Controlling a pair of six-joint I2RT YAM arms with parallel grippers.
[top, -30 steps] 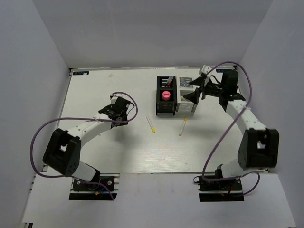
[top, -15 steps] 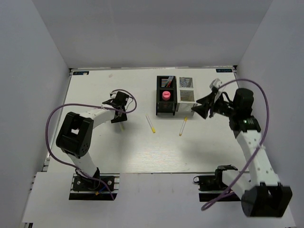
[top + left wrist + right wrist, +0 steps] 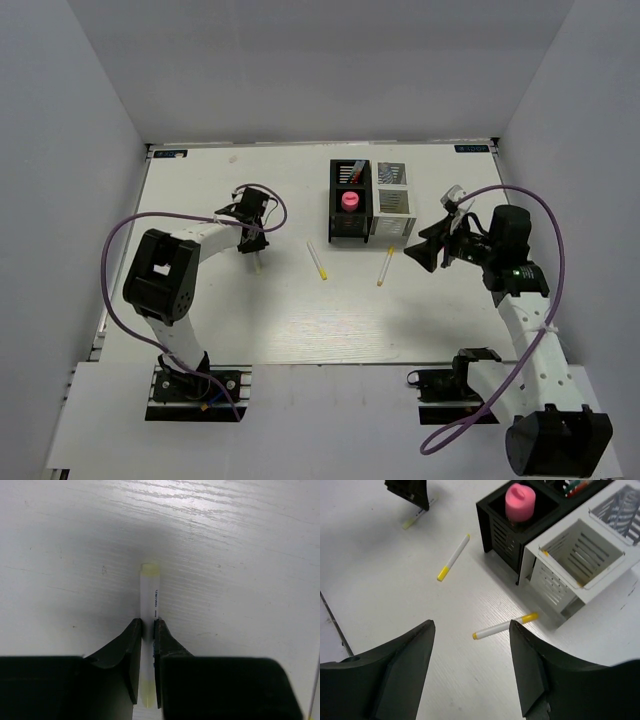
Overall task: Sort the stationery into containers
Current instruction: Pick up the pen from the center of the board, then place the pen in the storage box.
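Observation:
My left gripper [image 3: 250,228] is shut on a white-and-yellow pen [image 3: 150,592] at the table's left middle; its tip shows just below the fingers [image 3: 257,264]. I cannot tell whether the pen is lifted. Two more white-and-yellow pens lie loose: one [image 3: 318,261] left of centre, one [image 3: 385,267] in front of the white organiser [image 3: 392,212]. The black organiser [image 3: 334,215] holds the pink-capped tube [image 3: 350,200] and a red-black pen [image 3: 356,172]. My right gripper [image 3: 420,250] is open and empty, above and right of the nearer pen [image 3: 505,626].
In the right wrist view the white organiser's front compartment [image 3: 547,547] holds a yellow-ended pen, and the left gripper [image 3: 410,491] stands at the top left. Grey walls enclose the table on three sides. Purple cables loop off both arms.
My right gripper has drawn away from the white organiser, towards the near right, still open. My left gripper has come down and closed on the left pen.

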